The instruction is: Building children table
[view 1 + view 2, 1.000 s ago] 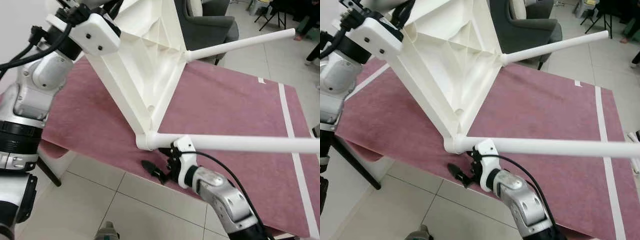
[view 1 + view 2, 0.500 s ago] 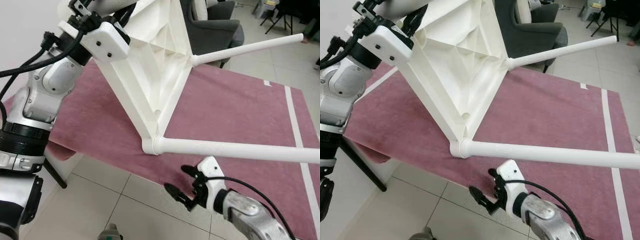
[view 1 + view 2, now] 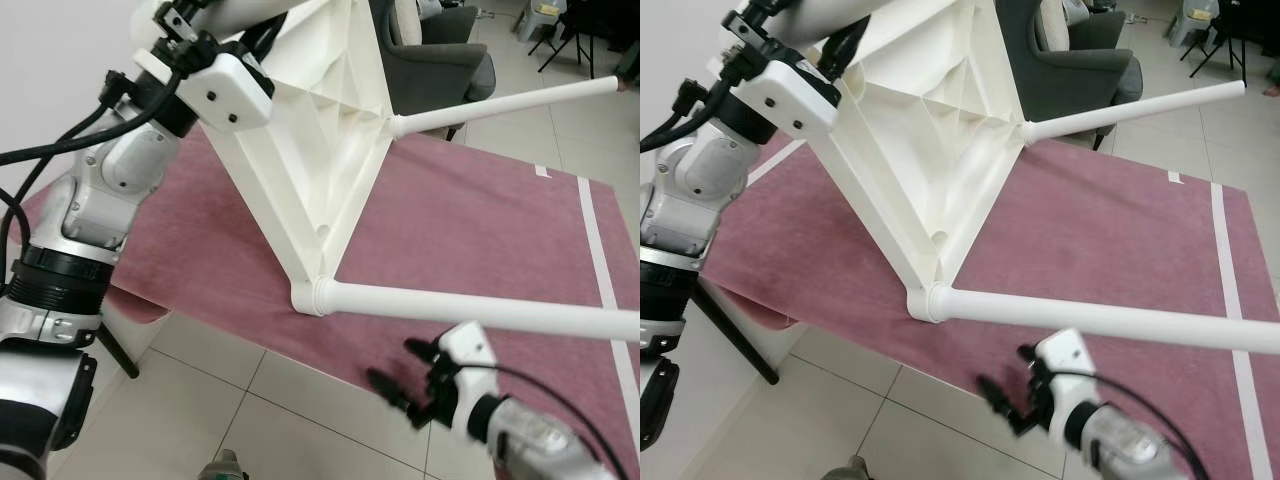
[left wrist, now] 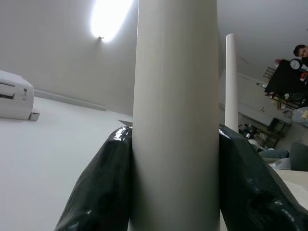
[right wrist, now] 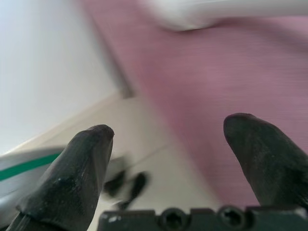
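Observation:
A white plastic children's table top is held up on edge over the maroon work table. One white leg points away to the upper right. Another leg runs rightward from the table top's lowest corner. My left gripper is shut on a third white leg, which is clamped between its black fingers. Its wrist sits at the top edge of the table top. My right gripper hangs open below the near leg, over the work table's front edge and touching nothing.
The maroon cloth has white tape stripes along its right side. A grey armchair stands behind the work table. Tiled floor lies in front of it, and a black table leg slants down at the near left.
My right gripper has moved away from the near leg's base, to the right, and stays open. The left arm still holds the table top up.

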